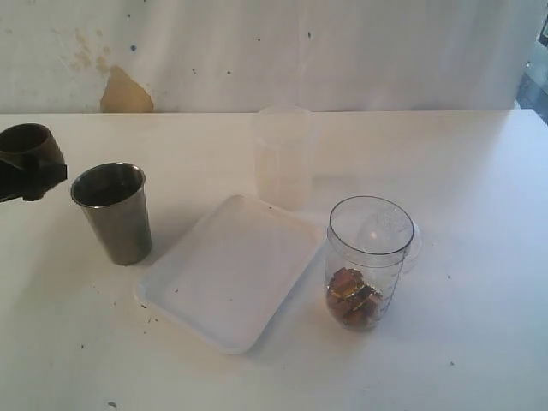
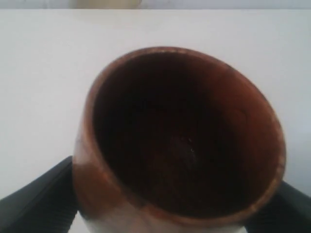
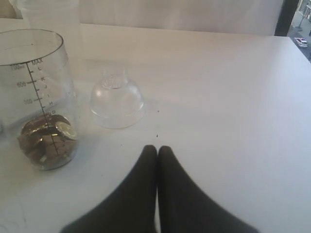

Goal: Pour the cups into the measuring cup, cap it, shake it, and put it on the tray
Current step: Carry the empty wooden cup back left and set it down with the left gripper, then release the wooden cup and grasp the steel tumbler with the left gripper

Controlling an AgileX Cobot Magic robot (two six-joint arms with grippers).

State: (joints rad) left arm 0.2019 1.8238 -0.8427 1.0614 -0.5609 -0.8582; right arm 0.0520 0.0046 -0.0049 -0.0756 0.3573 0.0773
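Observation:
My left gripper (image 1: 24,175) is shut on the brown wooden cup (image 1: 28,144) at the far left, lifted off the table. In the left wrist view the cup (image 2: 180,131) fills the frame with a black finger (image 2: 41,204) on either side; its inside is dark and nothing shows in it. The steel tumbler (image 1: 114,211) stands upright just right of it. The clear measuring cup (image 1: 366,261) stands uncapped with brown and gold pieces (image 3: 46,138) at its bottom. The clear dome cap (image 3: 116,99) lies on the table behind it. The white tray (image 1: 231,274) lies between the tumbler and the measuring cup. My right gripper (image 3: 157,148) is shut and holds nothing.
A frosted translucent container (image 1: 282,154) stands behind the tray's far corner. A stained white wall (image 1: 257,51) closes off the back of the white table (image 1: 479,325).

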